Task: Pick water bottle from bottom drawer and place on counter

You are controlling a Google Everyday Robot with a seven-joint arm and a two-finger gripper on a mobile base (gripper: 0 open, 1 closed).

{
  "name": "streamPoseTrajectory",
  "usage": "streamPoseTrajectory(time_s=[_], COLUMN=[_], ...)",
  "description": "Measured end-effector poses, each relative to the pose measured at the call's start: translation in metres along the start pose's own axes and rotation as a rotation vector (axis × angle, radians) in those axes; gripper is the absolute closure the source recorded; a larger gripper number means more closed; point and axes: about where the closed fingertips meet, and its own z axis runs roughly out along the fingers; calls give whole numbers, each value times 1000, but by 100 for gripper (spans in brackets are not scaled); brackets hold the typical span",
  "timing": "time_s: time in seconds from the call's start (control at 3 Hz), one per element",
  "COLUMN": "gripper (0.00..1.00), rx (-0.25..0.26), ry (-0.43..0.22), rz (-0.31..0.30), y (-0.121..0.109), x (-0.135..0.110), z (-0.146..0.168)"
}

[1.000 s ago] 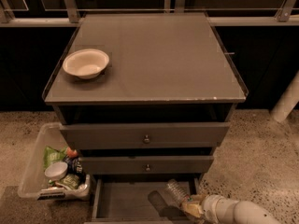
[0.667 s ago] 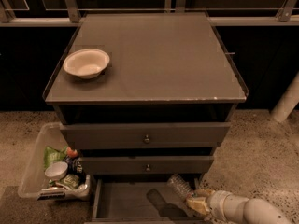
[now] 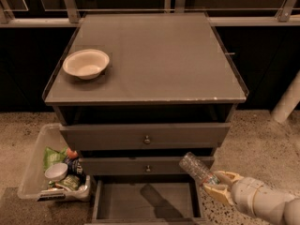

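The water bottle point(image 3: 197, 168) is a small clear ribbed plastic bottle, held tilted with its free end up and to the left. My gripper point(image 3: 216, 185) is shut on its lower end and holds it above the right side of the open bottom drawer point(image 3: 145, 201), in front of the middle drawer. The drawer's flat floor shows only a shadow. The counter point(image 3: 154, 55) is the broad grey-brown cabinet top above, with a white bowl point(image 3: 86, 63) on its left side.
Two knobbed drawers point(image 3: 146, 138) stand slightly open above the bottom drawer. A clear plastic bin point(image 3: 35, 172) with snack packets and a small cup stands on the floor to the left. A pale post point(image 3: 287, 102) stands at right.
The gripper has lifted the bottle up out of the bottom drawer, so it now hangs higher, in front of the middle drawer.
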Motion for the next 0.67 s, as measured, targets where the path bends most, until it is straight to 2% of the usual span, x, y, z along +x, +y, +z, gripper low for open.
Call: streamPoseTrajectory(time_s=[0.33, 0.67], gripper=[100, 100], rx=[89, 88], ry=[-60, -59], rz=[-112, -112], y=[1, 1], x=[-68, -68], z=[-57, -57])
